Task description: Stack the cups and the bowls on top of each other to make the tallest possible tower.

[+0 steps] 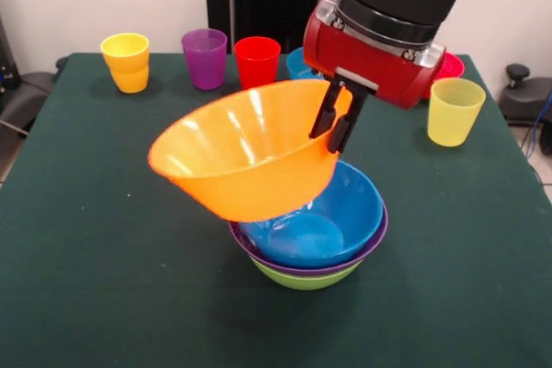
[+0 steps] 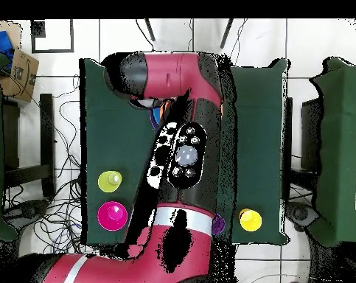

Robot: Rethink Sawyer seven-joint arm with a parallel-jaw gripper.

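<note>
In the front view my gripper [image 1: 329, 140] is shut on the right rim of the wide orange bowl [image 1: 246, 157]. The bowl hangs tilted, its mouth facing up, and its lower side touches or nearly touches the tower [image 1: 315, 243]. The tower is a blue bowl [image 1: 332, 213] nested in a purple bowl [image 1: 373, 243], which sits in a green bowl [image 1: 306, 278]. The orange-yellow cup [image 1: 127, 61], purple cup [image 1: 204, 58], red cup [image 1: 257, 60] and pale yellow cup [image 1: 454, 110] stand upright near the far edge. In the overhead view my arm hides the gripper and the tower.
A small translucent blue bowl [image 1: 298, 63] and a red-pink bowl [image 1: 451, 65] sit at the far side behind my arm. The green table [image 1: 86, 230] is ringed by cables and other tables in the overhead view, where the pale yellow cup [image 2: 110, 180] and red-pink bowl [image 2: 111, 215] show.
</note>
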